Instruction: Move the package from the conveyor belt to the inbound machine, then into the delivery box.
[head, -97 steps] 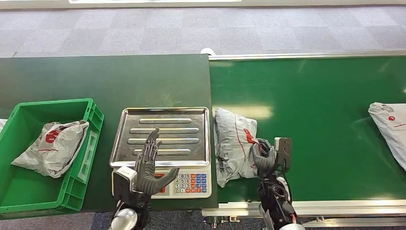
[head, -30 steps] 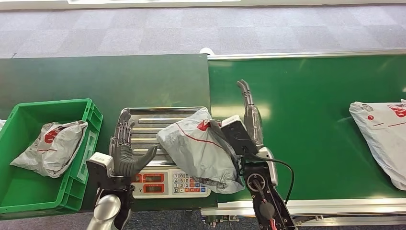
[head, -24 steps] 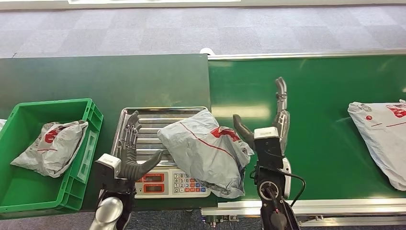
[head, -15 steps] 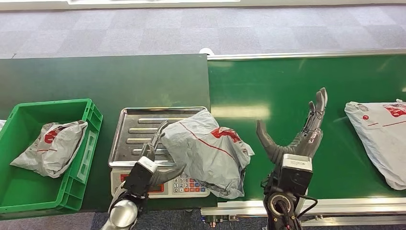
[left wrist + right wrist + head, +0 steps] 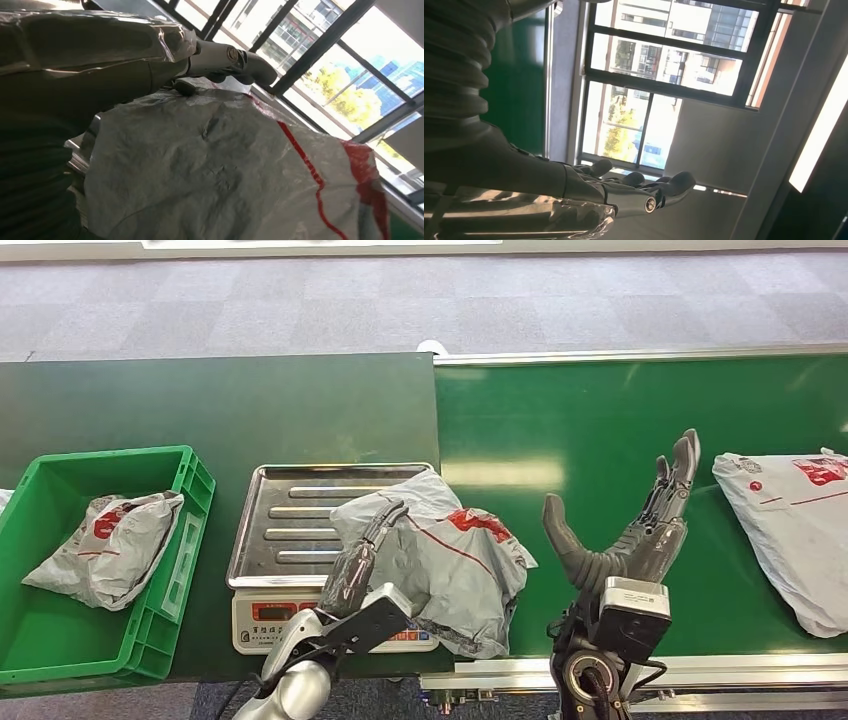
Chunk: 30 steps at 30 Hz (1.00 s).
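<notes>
Three grey packages with red markings are in sight. One package (image 5: 440, 555) lies on the inbound machine (image 5: 300, 530), a steel-trayed scale, spilling over its keypad and its side toward the conveyor belt (image 5: 620, 410). A second package (image 5: 790, 530) lies on the belt, well right of the machine. A third package (image 5: 105, 545) lies in the single green delivery box (image 5: 195, 490) just left of the machine. The left hand (image 5: 360, 560) moves its open fingers (image 5: 225, 55) close by the machine's package, gripping nothing. The right hand (image 5: 630, 530) hangs above the belt beside that package, fingers spread wide, holding nothing. The machine and box stand on a dark green table (image 5: 200, 400); beyond it is grey carpet (image 5: 400, 300), and the wrist views show large windows (image 5: 659, 65)
</notes>
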Each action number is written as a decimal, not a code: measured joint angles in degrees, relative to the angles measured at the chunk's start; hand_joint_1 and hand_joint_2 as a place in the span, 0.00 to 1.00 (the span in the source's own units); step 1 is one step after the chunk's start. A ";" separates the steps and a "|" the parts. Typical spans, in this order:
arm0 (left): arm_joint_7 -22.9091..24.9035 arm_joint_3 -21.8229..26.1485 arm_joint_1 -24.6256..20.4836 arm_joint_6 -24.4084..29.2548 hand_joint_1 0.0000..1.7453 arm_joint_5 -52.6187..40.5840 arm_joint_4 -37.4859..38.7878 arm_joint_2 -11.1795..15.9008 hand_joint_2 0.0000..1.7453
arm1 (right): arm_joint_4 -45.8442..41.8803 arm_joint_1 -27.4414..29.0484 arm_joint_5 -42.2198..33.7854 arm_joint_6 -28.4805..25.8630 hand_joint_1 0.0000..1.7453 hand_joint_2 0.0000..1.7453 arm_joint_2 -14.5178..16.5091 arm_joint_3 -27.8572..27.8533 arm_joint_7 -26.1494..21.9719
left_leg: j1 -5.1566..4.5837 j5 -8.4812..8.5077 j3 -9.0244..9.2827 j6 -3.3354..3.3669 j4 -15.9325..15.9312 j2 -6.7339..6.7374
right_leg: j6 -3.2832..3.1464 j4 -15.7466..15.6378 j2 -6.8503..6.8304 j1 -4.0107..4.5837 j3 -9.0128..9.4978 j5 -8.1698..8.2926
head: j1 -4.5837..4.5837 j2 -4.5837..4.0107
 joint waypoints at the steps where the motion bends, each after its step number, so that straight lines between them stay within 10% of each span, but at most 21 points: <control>1: 0.97 -0.74 -0.47 1.14 0.00 -2.13 0.75 -0.01 1.00 | -0.01 0.04 -0.02 0.01 0.00 1.00 0.01 0.04 0.01 | 0.00 0.00 0.00 0.00 0.00 0.00 | 0.00 0.00 0.00 0.00 0.00 0.00 | 0.00 0.00; 6: 5.58 -3.50 -2.52 5.05 0.00 -9.76 3.89 -0.22 1.00 | -0.42 0.54 -0.14 0.01 0.00 1.00 0.01 0.10 0.04 | 0.00 0.00 0.00 0.00 0.00 0.00 | 0.00 0.00 0.00 0.00 0.00 0.00 | 0.00 0.00; 10: 11.03 -5.66 -4.98 6.65 0.92 -17.08 7.39 -1.12 1.00 | -1.04 0.82 -0.19 0.01 0.00 1.00 0.05 0.07 0.39 | 0.00 0.00 0.01 0.00 0.00 0.00 | 0.00 0.00 0.00 0.00 0.01 0.00 | 0.01 0.00; 11: 12.02 -6.09 -5.71 6.82 0.99 -18.27 8.47 -1.43 1.00 | -1.15 0.85 -0.21 0.01 0.00 1.00 0.09 0.05 0.50 | 0.00 0.00 0.01 0.00 0.00 -0.01 | 0.00 0.00 0.00 0.00 0.02 0.00 | 0.01 0.00; 30: 16.41 -5.81 -12.65 11.01 1.00 -21.13 21.21 -4.26 1.00 | -1.79 1.61 -0.64 -0.27 0.00 1.00 0.56 -0.57 0.79 | 0.00 0.01 0.07 0.00 0.00 0.01 | 0.00 0.01 0.01 0.00 0.08 0.01 | 0.01 0.00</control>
